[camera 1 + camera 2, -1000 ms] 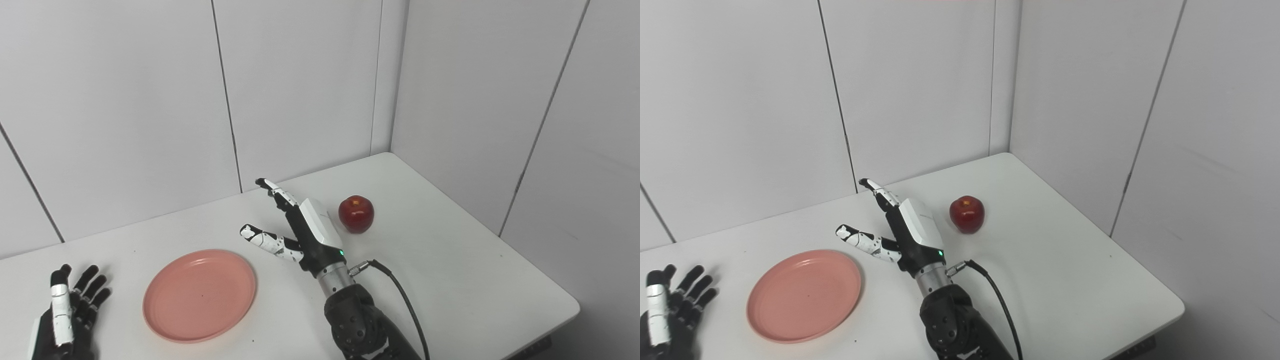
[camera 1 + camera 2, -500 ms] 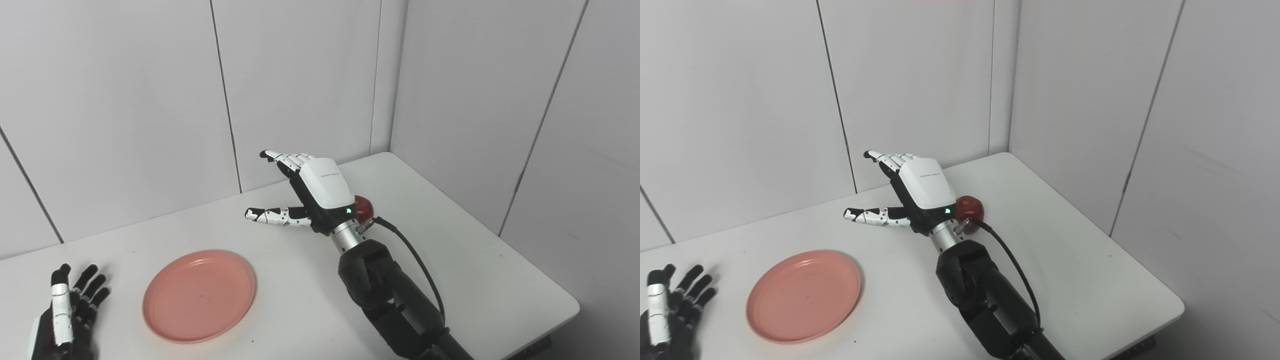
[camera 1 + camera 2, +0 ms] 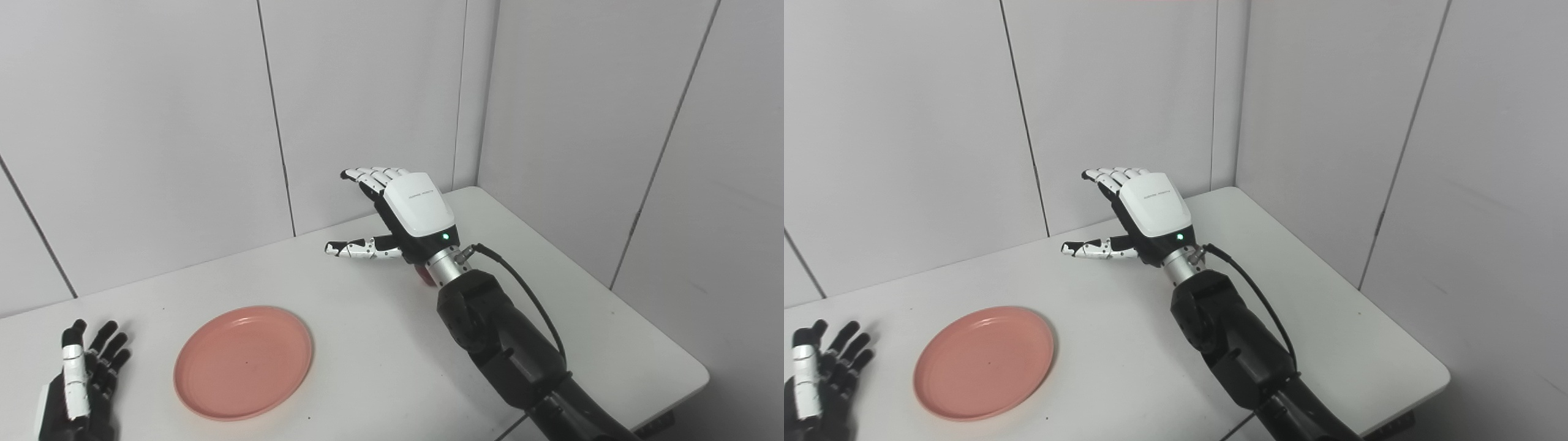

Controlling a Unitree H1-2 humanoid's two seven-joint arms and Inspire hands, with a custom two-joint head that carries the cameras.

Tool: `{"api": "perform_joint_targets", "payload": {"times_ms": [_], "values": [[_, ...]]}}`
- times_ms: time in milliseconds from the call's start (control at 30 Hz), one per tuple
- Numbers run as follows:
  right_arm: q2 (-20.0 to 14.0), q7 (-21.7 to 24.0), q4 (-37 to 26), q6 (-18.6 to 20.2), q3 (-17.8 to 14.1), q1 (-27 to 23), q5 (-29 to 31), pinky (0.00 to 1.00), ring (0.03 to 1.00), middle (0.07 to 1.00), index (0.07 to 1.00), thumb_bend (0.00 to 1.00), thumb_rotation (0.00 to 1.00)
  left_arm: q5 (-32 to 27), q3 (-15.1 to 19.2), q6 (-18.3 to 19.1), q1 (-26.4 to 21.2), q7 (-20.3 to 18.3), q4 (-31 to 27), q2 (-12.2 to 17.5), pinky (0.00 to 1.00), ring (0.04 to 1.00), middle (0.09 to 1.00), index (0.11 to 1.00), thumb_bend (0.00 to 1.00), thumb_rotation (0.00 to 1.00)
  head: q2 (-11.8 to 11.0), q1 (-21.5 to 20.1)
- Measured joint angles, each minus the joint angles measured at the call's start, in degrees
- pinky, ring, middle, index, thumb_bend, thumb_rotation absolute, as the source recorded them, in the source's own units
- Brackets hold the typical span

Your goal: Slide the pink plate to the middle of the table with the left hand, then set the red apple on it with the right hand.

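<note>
Resting at the tabletop's [image 3: 343, 380] near left corner, the left hand [image 3: 76, 383] lies with its fingers spread and holds nothing. Just to its right, apart from it, the pink plate [image 3: 243, 362] sits flat and bare, left of the tabletop's middle, so it is hard to judge whether the slide counts as finished. Farther right, the right hand [image 3: 407, 214] hovers above the tabletop toward the back, back of the hand facing up, fingers stretched forward and thumb [image 3: 358, 248] pointing left; it is wide open and grips nothing. The red apple [image 3: 422, 275] lies beneath that hand's wrist, almost wholly hidden. Judging by this, the grasp, the carry to the plate and the release are all yet to be done. Only the left eye view shows a thin sliver of red peeking out below the wrist; in the right eye view the hand and forearm cover the apple completely.
</note>
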Motion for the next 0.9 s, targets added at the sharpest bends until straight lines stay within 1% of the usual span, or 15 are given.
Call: {"api": "perform_joint_targets", "payload": {"times_ms": [67,167,300,367,467,600,700,900], "values": [[-0.56,0.00,0.22,0.00,-0.72,0.00,0.08,0.76,0.800,0.809,0.783,0.86,0.93,0.00,0.02,-0.18,-0.03,-0.13,0.15,0.01,0.86,0.866,0.874,1.000,0.76,0.88,0.00,0.00],[-1.50,0.03,1.55,0.03,-2.00,0.01,0.56,0.76,0.804,0.813,0.779,0.86,0.92,0.00,0.04,-0.23,-0.03,-0.34,0.22,0.13,0.87,0.871,0.878,1.000,0.77,0.87,0.09,0.00],[-2.49,0.26,2.12,0.06,-2.98,0.06,0.96,0.73,0.793,0.800,0.760,0.85,0.90,0.04,0.01,-0.23,-0.03,-0.35,0.22,0.17,0.86,0.864,0.873,1.000,0.77,0.88,0.17,0.00],[-2.95,0.40,2.89,0.08,-3.43,0.08,1.12,0.73,0.791,0.797,0.755,0.85,0.91,0.04,-0.01,-0.23,-0.06,-0.36,0.30,0.22,0.90,0.886,0.891,1.000,0.75,0.89,0.26,0.17],[-3.21,0.56,3.76,0.37,-3.56,0.56,1.22,0.71,0.776,0.783,0.744,0.84,0.91,0.04,-0.10,-0.23,-0.07,-0.46,0.35,0.41,0.90,0.890,0.898,1.000,0.73,0.90,0.26,0.18],[-3.24,1.35,4.90,1.29,-3.53,1.38,1.20,0.69,0.762,0.771,0.727,0.84,0.90,0.04,-0.11,-0.23,-0.12,-0.48,0.42,0.61,0.88,0.878,0.877,1.000,0.75,0.89,0.26,0.18],[-3.41,2.38,5.75,2.77,-3.49,1.40,1.20,0.65,0.738,0.758,0.720,0.85,0.90,0.03,-0.11,-0.23,-0.12,-0.48,0.41,0.61,0.89,0.883,0.883,1.000,0.76,0.89,0.35,0.18],[-4.62,3.24,7.66,3.27,-3.30,1.64,1.41,0.64,0.741,0.765,0.722,0.85,0.88,0.03,-0.12,-0.22,-0.13,-0.49,0.41,0.62,0.92,0.896,0.888,1.000,0.75,0.89,0.35,0.18]]}}
